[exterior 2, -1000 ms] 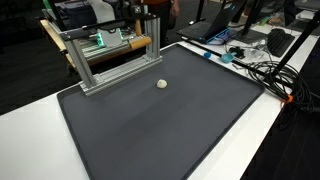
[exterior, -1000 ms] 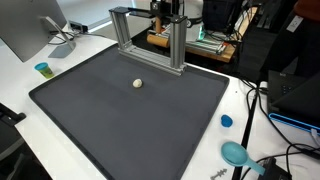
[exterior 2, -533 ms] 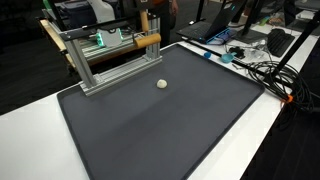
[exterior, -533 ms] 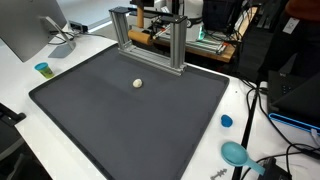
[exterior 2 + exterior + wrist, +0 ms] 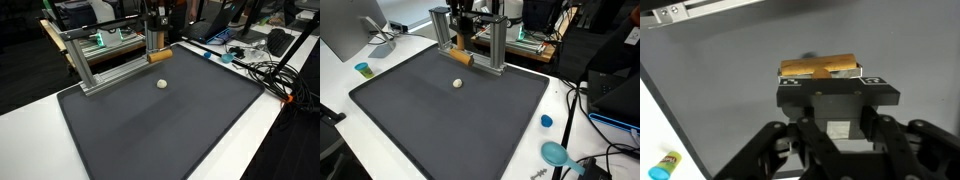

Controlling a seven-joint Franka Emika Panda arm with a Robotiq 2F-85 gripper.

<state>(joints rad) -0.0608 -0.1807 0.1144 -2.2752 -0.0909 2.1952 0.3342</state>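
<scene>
My gripper (image 5: 463,47) hangs just in front of the aluminium frame (image 5: 498,42), high above the dark mat (image 5: 440,120), and is shut on a short orange-brown wooden piece (image 5: 461,57) that hangs crosswise below its fingers, held by its upright handle. The same gripper (image 5: 155,42) and piece (image 5: 160,56) show in both exterior views. In the wrist view the piece (image 5: 820,67) lies within the gripper's width. A small white ball (image 5: 458,84) rests on the mat just ahead of the held piece, and the ball (image 5: 161,84) is apart from it.
The frame (image 5: 100,45) stands along the mat's far edge. A small yellow-green tub with a blue lid (image 5: 363,69) sits off the mat by a monitor base (image 5: 380,45). A blue lid (image 5: 546,121), a teal scoop (image 5: 556,153) and cables (image 5: 265,70) lie on the white table.
The gripper has moved forward from behind the frame to in front of it, carrying the brown piece at about the same height. The ball has not moved.
</scene>
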